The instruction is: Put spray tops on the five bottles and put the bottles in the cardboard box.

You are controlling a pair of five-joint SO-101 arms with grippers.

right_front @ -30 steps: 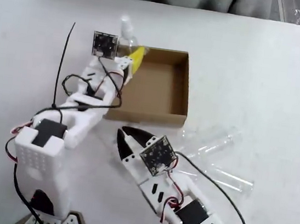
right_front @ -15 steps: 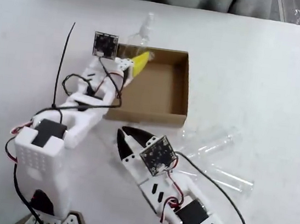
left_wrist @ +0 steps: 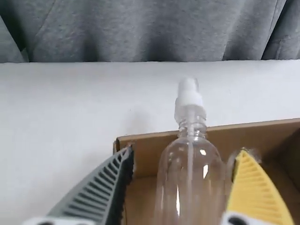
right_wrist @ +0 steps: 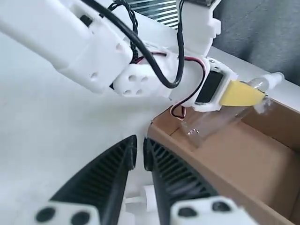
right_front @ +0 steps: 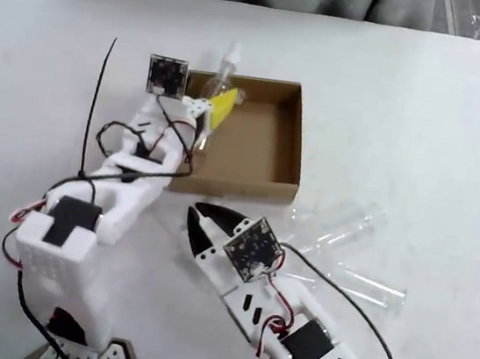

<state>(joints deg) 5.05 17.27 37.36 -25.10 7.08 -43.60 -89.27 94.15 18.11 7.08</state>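
Observation:
A clear bottle (right_front: 221, 73) with a white spray top is tilted over the far left corner of the cardboard box (right_front: 257, 151). My left gripper (right_front: 210, 103) is open around it. In the left wrist view the bottle (left_wrist: 187, 164) stands between the grey and yellow fingers, its top past the box's far wall (left_wrist: 262, 133). My right gripper (right_front: 193, 211) rests almost shut on the table near the box's front left corner, holding nothing. From the right wrist view, its black fingers (right_wrist: 117, 164) point at the box (right_wrist: 234, 154) and the bottle (right_wrist: 213, 123).
Loose clear bottles (right_front: 340, 228) (right_front: 369, 288) lie on the table right of my right arm, in front of the box. A black cable (right_front: 98, 99) runs along my left arm. Grey curtain lines the far table edge.
My left gripper swung the bottle to the right, from beyond the box's left side to over its far left corner. The right arm kept still.

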